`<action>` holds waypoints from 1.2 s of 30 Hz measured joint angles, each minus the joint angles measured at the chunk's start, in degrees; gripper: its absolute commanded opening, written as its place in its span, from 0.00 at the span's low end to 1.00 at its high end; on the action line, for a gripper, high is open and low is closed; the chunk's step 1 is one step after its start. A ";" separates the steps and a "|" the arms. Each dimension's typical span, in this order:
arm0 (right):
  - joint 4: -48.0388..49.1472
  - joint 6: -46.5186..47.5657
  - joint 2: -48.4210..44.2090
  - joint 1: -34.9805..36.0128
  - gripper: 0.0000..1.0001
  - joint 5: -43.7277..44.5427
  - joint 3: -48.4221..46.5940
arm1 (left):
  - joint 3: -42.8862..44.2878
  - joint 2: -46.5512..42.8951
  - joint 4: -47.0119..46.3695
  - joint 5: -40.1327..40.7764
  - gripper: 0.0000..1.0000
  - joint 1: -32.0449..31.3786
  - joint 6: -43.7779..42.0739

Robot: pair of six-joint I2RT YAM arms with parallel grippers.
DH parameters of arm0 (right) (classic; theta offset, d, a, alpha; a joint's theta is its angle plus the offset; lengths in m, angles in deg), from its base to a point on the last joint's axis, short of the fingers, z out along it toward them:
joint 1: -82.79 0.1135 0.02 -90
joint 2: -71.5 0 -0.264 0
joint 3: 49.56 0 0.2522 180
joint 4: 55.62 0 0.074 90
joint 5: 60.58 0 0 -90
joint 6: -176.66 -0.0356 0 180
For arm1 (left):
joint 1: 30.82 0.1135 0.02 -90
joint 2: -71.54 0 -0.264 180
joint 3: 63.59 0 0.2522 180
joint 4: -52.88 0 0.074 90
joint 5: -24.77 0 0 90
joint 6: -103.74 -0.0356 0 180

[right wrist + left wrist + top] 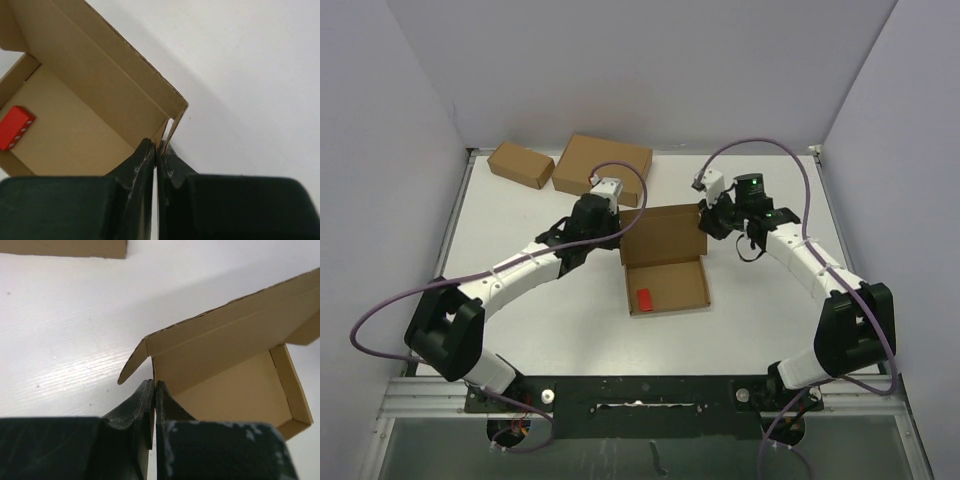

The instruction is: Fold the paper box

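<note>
Paper box [667, 285] sits mid-table [540, 320], between the two arms; shallow tray open, lid [662, 232] hinged up at the far side, roughly upright; card is plain brown, w/ a dotted crease line along the lid edge in both wrist cams.

Left gripper [622, 243] is at the box's rear-left corner, right gripper [704, 228] at the rear-right; top cam is too coarse to judge the fingertips. Wrist cams settle it:
- Left gripper [154, 386] has its fingers [142, 400] pressed together w/ a thin sliver of brown card between them, at the corner where lid meets side wall; a small rounded flap sticks out just left of that corner.
- Right gripper [157, 146] is likewise pinched tight on the corner flap of the box [100, 95].

Red block [644, 299] lies flat in the tray, near its front-left corner; right wrist cam shows it [15, 126] w/ small white marks along one edge, too small to read; left wrist cam gets only bare tray floor [235, 390].

Back-left on the table, top cam shows a small cardboard box [521, 164] just beside a larger cardboard box [602, 168], both apart from the paper box; left wrist cam catches only a strip of brown card at its top edge [65, 247]; can't tell which of the two.
</note>
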 measured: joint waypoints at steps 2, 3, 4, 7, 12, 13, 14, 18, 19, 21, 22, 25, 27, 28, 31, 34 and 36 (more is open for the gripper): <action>0.33 -2.73 0.83 3.04 0.00 7.41 -1.57 | 2.93 1.86 1.99 4.22 0.00 -0.85 1.77; 0.44 -4.09 1.29 4.44 0.00 10.82 -2.05 | 4.92 3.08 3.61 6.54 0.00 -1.33 2.82; 0.48 -5.49 1.75 5.73 0.00 14.19 -2.40 | 6.43 4.11 4.72 8.39 0.00 -1.73 3.72; 0.57 -9.55 3.19 8.66 0.00 22.60 -2.84 | 10.58 6.86 8.66 13.46 0.00 -3.32 7.02; 1.05 -16.35 5.51 10.99 0.00 32.44 -3.54 | 15.19 10.84 13.79 19.30 0.00 -6.14 12.35; 0.85 -17.79 5.64 11.10 0.00 33.46 -3.85 | 16.02 11.61 14.53 20.06 0.00 -6.51 13.20; 0.68 -18.84 5.75 11.10 0.00 34.14 -4.13 | 16.74 12.31 15.02 20.76 0.00 -6.78 14.01; -0.04 -22.99 6.38 10.97 0.00 35.50 -5.03 | 19.30 14.21 16.83 22.82 0.00 -7.39 16.50; -0.04 -23.54 6.40 10.95 0.00 35.52 -5.05 | 19.41 14.38 16.85 23.08 0.00 -7.39 16.90; 0.00 -23.98 6.40 10.93 0.00 35.45 -5.05 | 19.41 14.38 16.85 23.21 0.00 -7.39 17.22; 0.31 -23.82 6.38 10.93 0.00 35.41 -4.90 | 19.34 14.38 16.70 23.28 0.00 -7.39 17.16; 3.58 -22.60 4.39 10.91 0.00 34.97 -1.79 | 18.05 14.25 14.45 23.50 0.00 -7.34 16.41; 5.88 -21.42 1.57 10.93 0.00 34.36 1.77 | 16.28 13.99 11.02 23.67 0.00 -7.34 15.10; 6.69 -20.85 0.39 10.93 0.00 34.07 3.19 | 15.65 13.81 9.79 23.67 0.00 -7.34 14.71; 9.11 -19.41 -1.03 10.93 0.00 33.31 4.90 | 12.70 12.92 4.74 24.06 0.00 -7.34 11.93; 12.85 -17.92 -0.50 10.93 0.00 33.38 4.94 | 10.73 12.74 -0.52 25.73 0.00 -7.30 8.57; 15.19 -17.07 -0.26 10.93 0.00 33.57 4.98 | 9.86 12.74 -3.43 26.45 0.00 -7.10 6.58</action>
